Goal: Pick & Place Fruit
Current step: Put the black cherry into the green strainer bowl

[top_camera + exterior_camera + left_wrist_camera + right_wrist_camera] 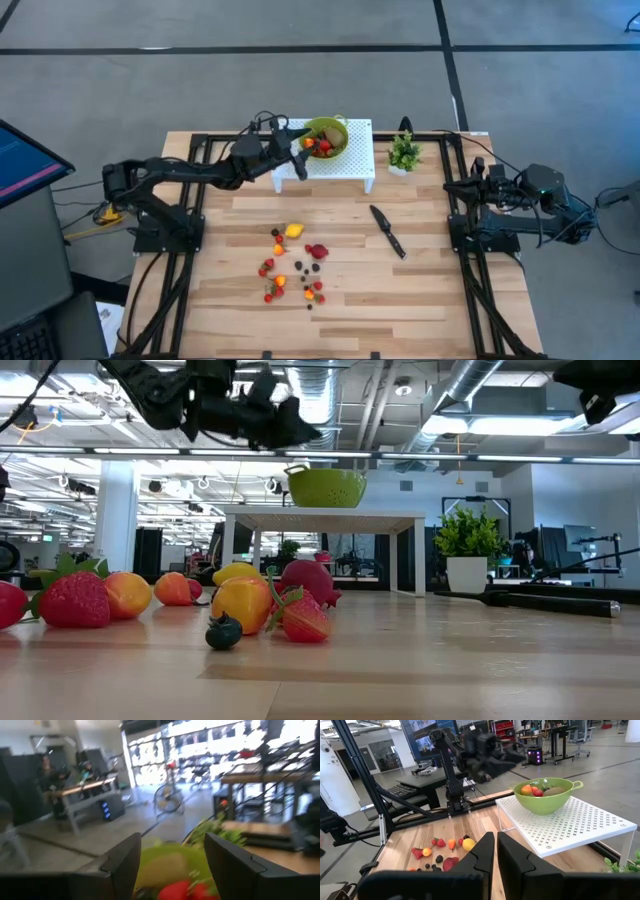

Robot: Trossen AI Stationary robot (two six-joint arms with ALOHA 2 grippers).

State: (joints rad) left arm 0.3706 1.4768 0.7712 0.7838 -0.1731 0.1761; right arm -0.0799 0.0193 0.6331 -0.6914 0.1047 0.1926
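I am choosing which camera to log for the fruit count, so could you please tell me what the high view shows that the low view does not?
Only the high view shows the fruit inside the green colander, under the left claw, whose fingers stand apart. It also shows the right claw waiting shut at the table's right edge.

Only the low view shows the room beyond the table and the open space under the white rack.

Both show the loose fruit on the table, the black knife, the potted plant and the colander on the rack.
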